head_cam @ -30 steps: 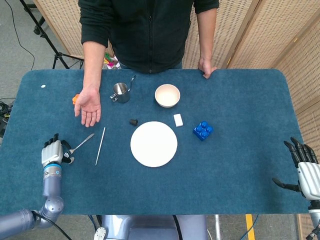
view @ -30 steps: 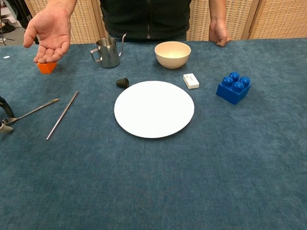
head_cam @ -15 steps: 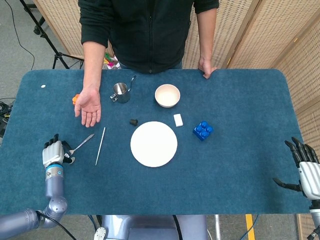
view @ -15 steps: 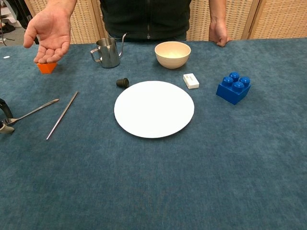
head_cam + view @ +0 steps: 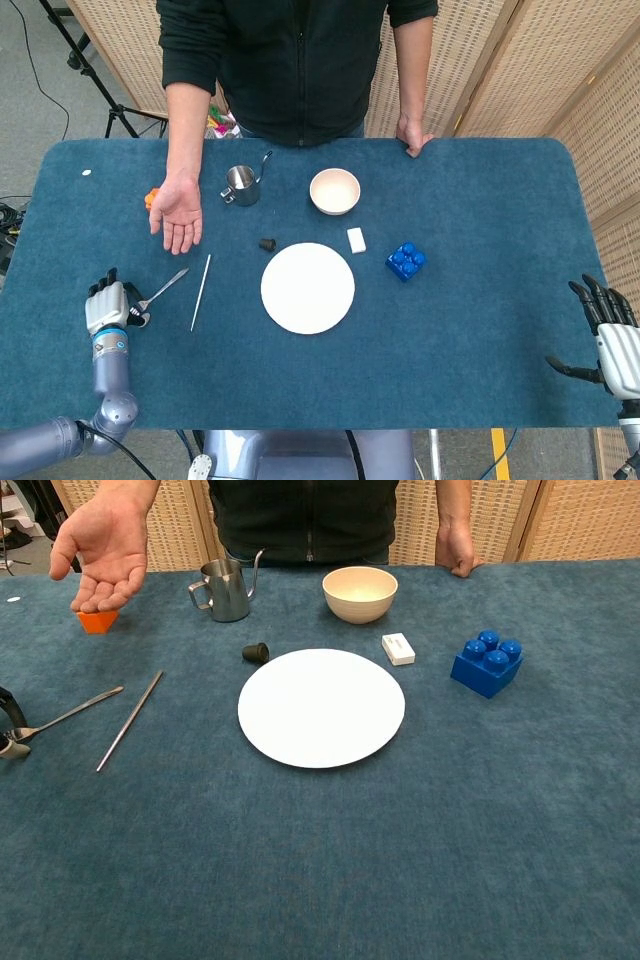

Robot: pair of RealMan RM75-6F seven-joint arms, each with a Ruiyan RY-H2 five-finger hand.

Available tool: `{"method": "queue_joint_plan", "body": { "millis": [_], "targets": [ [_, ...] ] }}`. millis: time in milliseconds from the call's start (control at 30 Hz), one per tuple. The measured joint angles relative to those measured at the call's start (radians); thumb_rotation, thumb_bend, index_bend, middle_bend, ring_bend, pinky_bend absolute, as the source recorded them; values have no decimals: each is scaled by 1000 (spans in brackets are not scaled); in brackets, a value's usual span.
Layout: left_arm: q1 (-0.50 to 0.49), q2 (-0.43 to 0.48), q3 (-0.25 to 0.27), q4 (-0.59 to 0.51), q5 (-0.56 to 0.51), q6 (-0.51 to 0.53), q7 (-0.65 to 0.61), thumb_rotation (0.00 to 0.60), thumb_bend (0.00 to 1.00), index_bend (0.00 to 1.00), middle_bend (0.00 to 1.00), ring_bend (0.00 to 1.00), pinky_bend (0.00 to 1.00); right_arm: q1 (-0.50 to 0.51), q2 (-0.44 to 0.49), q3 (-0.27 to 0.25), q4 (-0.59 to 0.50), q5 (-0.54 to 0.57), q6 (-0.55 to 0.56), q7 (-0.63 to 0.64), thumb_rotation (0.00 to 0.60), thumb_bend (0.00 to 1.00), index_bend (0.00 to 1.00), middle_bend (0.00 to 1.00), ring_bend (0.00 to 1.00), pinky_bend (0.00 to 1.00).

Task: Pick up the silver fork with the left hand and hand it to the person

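The silver fork (image 5: 163, 288) lies slanted on the blue cloth at the left, also seen in the chest view as a thin fork (image 5: 72, 712). My left hand (image 5: 107, 304) is at its near end, and in the chest view its fingertips (image 5: 9, 743) pinch that end at the frame's left edge; most of the hand is cut off there. The person's open palm (image 5: 178, 213) hovers just beyond the fork, palm up (image 5: 102, 548). My right hand (image 5: 610, 335) is at the table's right edge with fingers spread, holding nothing.
A thin metal rod (image 5: 201, 291) lies right beside the fork. A white plate (image 5: 308, 287) sits mid-table, with a black cap (image 5: 268, 243), steel pitcher (image 5: 241, 184), cream bowl (image 5: 334, 190), white eraser (image 5: 356, 239), blue block (image 5: 405, 261) and orange piece (image 5: 97, 620) around it.
My left hand, the fork, the person's palm and my right hand stay where they were.
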Motion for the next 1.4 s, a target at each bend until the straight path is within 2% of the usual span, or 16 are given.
{"method": "queue_joint_plan", "body": {
  "millis": [300, 800, 1400],
  "targets": [
    [0, -6, -15, 14, 4, 18, 0, 600, 511, 558, 0, 0, 0, 1, 1, 1, 2, 4, -3, 3, 600, 0, 17, 0, 0, 0],
    [3, -9, -24, 33, 6, 9, 7, 600, 558, 577, 0, 0, 0, 4, -1, 1, 0, 11, -12, -9, 600, 0, 18, 0, 0, 0],
    [25, 15, -20, 21, 85, 34, -26, 600, 612, 702, 0, 0, 0, 6, -2, 0, -1, 14, -19, -11, 600, 0, 18, 0, 0, 0]
  ]
}}
